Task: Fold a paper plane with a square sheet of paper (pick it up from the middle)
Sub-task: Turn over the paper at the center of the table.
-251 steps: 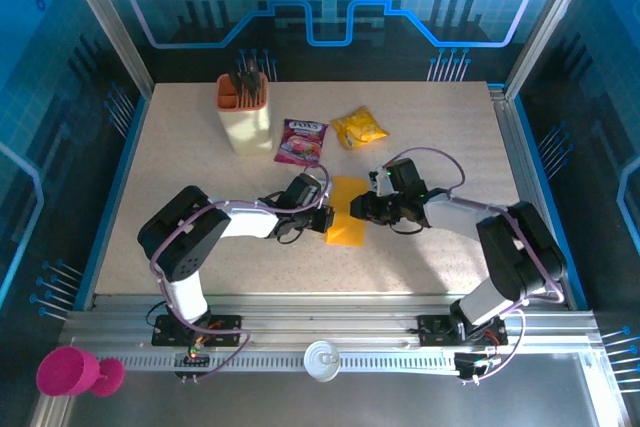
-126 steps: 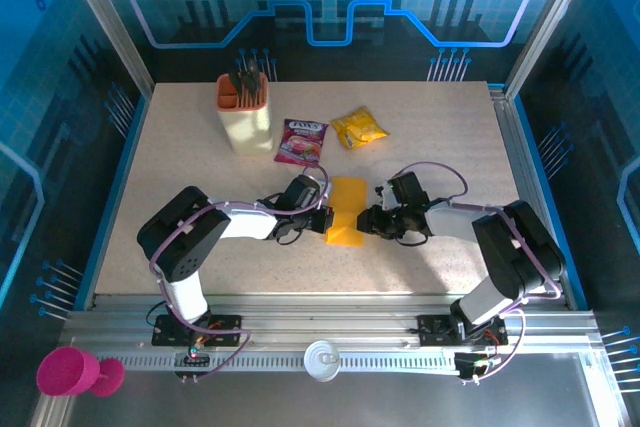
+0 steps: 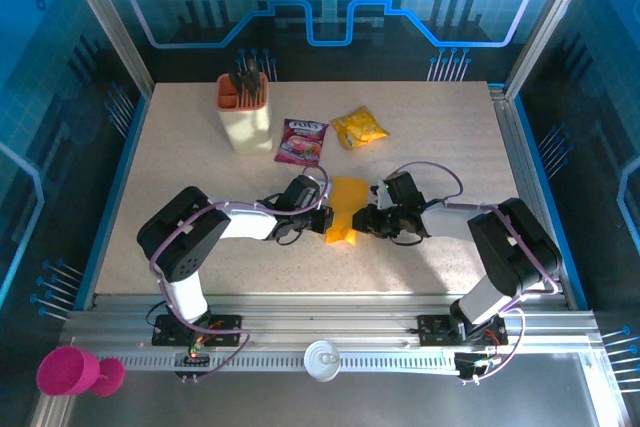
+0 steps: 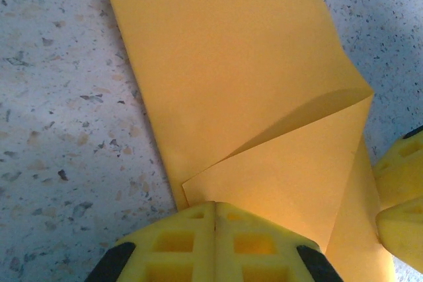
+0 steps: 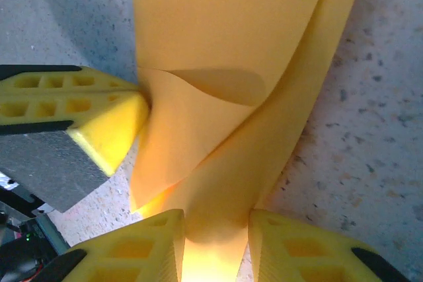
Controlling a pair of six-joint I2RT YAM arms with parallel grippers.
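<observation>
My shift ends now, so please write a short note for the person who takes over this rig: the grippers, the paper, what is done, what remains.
Left gripper: shut, tips on one edge of the square sheet of paper, which lies mid-table.
Right gripper: jaws apart, with a raised fold of the sheet between them; a firm grip is not certain.
Done: the sheet looks folded into a narrower strip, with one flap curling over.
Left: press this fold flat, then make the remaining folds for the pointed plane.
</observation>
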